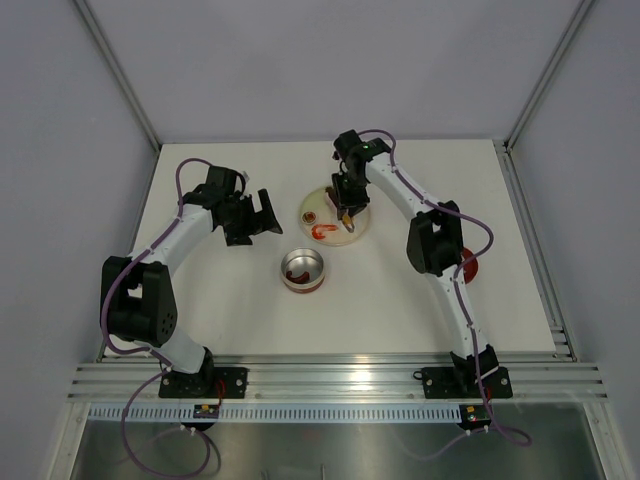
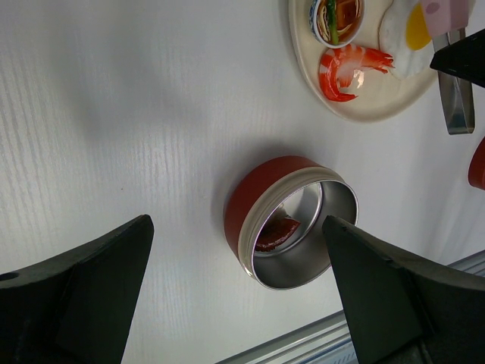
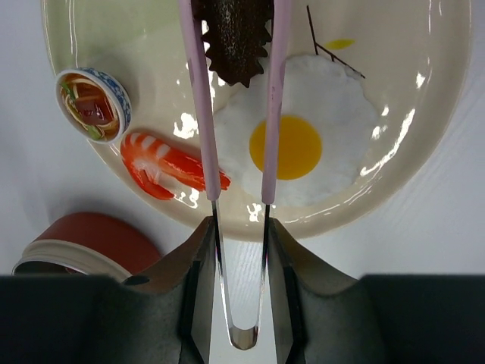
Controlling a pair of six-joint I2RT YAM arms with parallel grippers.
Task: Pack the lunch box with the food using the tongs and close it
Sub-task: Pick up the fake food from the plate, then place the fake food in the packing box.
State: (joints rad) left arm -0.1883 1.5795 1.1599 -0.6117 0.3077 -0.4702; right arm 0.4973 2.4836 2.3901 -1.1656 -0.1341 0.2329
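The lunch box [image 1: 303,270], a round metal tin with a red band, stands open at mid-table, with one dark red-brown piece [image 2: 278,231] inside. My right gripper [image 3: 241,236] is shut on the pale pink tongs [image 3: 203,114] over the plate [image 3: 356,212]. A dark brown serrated food piece [image 3: 236,38] sits between the tong arms near their tips. On the plate lie a fried egg [image 3: 303,144], a red-and-white shrimp [image 3: 163,163] and a tiny bowl [image 3: 92,102]. My left gripper [image 2: 235,303] hangs open just left of the tin [image 2: 295,224], holding nothing.
The red lid [image 1: 468,266] lies right of the tin, partly hidden behind my right arm. The plate [image 1: 335,213] sits just behind the tin. A metal rail [image 1: 330,375] runs along the near table edge.
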